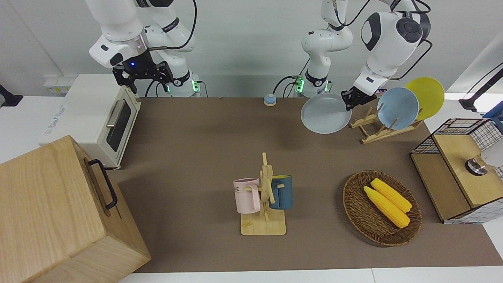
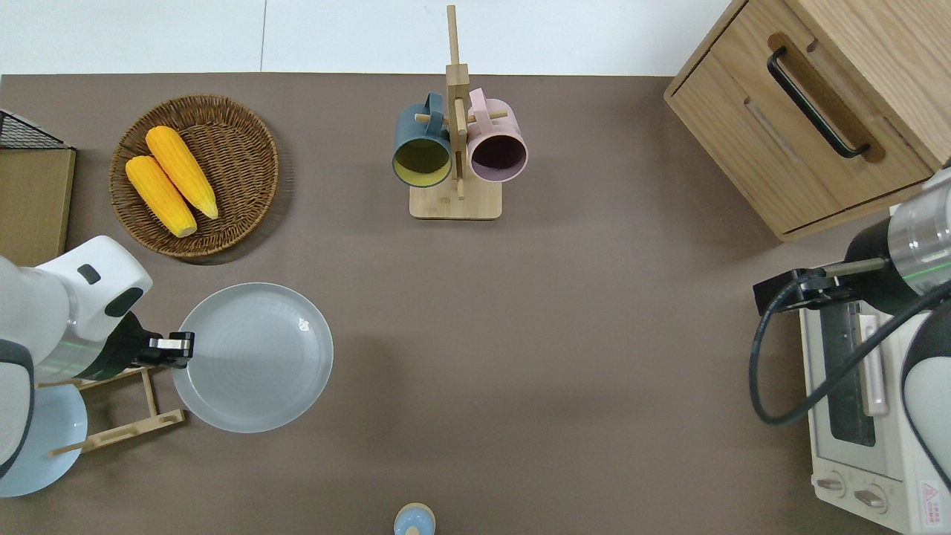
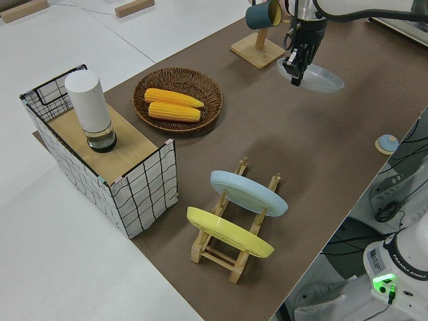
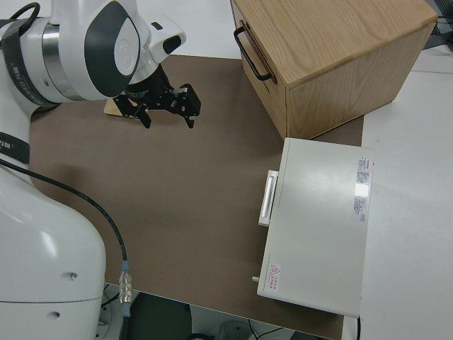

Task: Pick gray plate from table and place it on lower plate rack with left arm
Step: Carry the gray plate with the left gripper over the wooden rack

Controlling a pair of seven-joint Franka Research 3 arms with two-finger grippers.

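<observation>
We're seeing the brown table mat [image 1: 204, 129] carrying everything, with a wide bare stretch in the middle between the two arms. The wooden drawer cabinet [image 1: 59, 212] and the white toaster oven [image 1: 102, 118] are sitting at the right arm's end. The wire-mesh crate [image 1: 459, 173] with a white cylinder [image 3: 90, 107] on its wooden shelf is sitting at the left arm's end.

The left arm [image 1: 385, 43] is reaching down with the left gripper [image 2: 174, 345] clamped on the rim of the gray plate [image 2: 252, 357]. We're holding the plate clear of the mat, roughly level, tipped slightly. The gripper is biting the edge that faces the lower plate rack [image 2: 157, 420], and the rest of the plate is sticking out toward the table's middle. In the overhead view the plate is hanging over bare mat just beside the rack's open end, its rim overlapping the rail tips.

The rack is already carrying the light blue plate [image 1: 397, 108] and the yellow plate [image 1: 426, 97], both leaning in slots toward the crate end. The slots at the gripper's end are showing bare pegs.

The wicker basket [image 1: 353, 212] with two corn cobs [image 1: 387, 200] is sitting farther from the robots than the plate, well apart. The mug tree [image 1: 265, 204] with a pink mug [image 1: 246, 195] and a dark blue mug [image 1: 282, 192] is standing mid-table, well apart too. A small blue-topped knob [image 1: 269, 99] is sitting near the robots' edge.

The right arm is parked, its right gripper [image 4: 166, 106] showing fingers spread, holding nothing.
</observation>
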